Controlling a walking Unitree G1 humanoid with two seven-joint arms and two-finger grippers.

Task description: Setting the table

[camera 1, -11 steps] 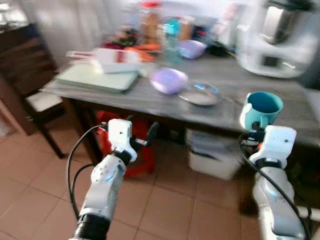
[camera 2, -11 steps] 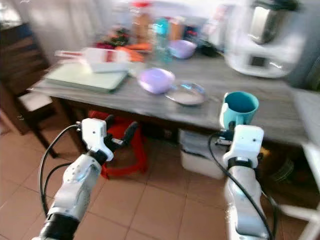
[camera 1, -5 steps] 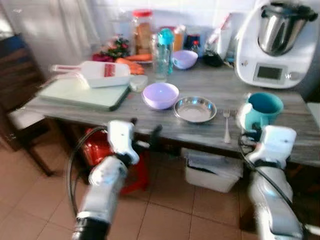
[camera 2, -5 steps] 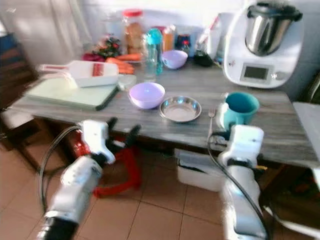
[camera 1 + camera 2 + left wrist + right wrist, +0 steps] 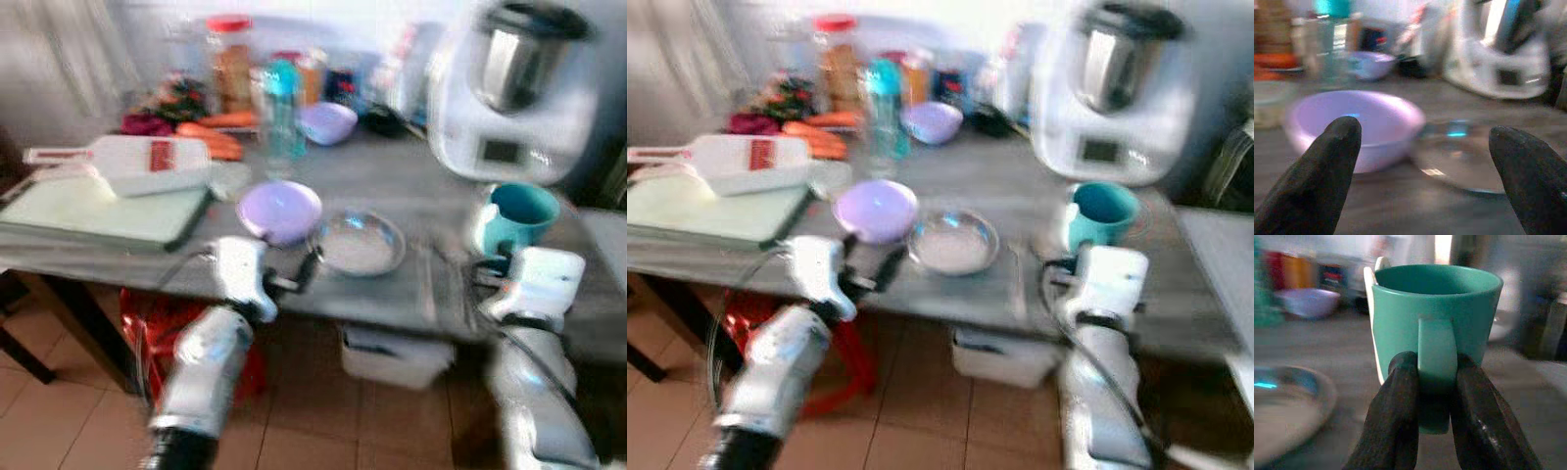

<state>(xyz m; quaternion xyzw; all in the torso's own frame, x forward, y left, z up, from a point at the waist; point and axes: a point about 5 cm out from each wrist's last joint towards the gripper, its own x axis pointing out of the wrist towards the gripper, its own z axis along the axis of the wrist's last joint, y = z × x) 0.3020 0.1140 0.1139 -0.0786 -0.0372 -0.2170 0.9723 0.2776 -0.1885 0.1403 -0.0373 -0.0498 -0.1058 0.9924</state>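
The right end effector [image 5: 1432, 396] is clamped on the handle of the mug [image 5: 516, 215], keeping it upright above the surface [image 5: 411, 196], right of the steel plate [image 5: 360, 245], while the left end effector [image 5: 1425, 147], fingers spread and empty, faces the bowl [image 5: 279, 211].

white food processor [image 5: 509, 93] | cutting board [image 5: 93, 211] | carrots [image 5: 211, 132] | jar [image 5: 227, 59] | teal-capped bottle [image 5: 281, 108]

Bare table [image 5: 460, 211] lies around the held teal mug [image 5: 516, 217] — steel dish [image 5: 359, 244] and white appliance [image 5: 509, 93] hem it
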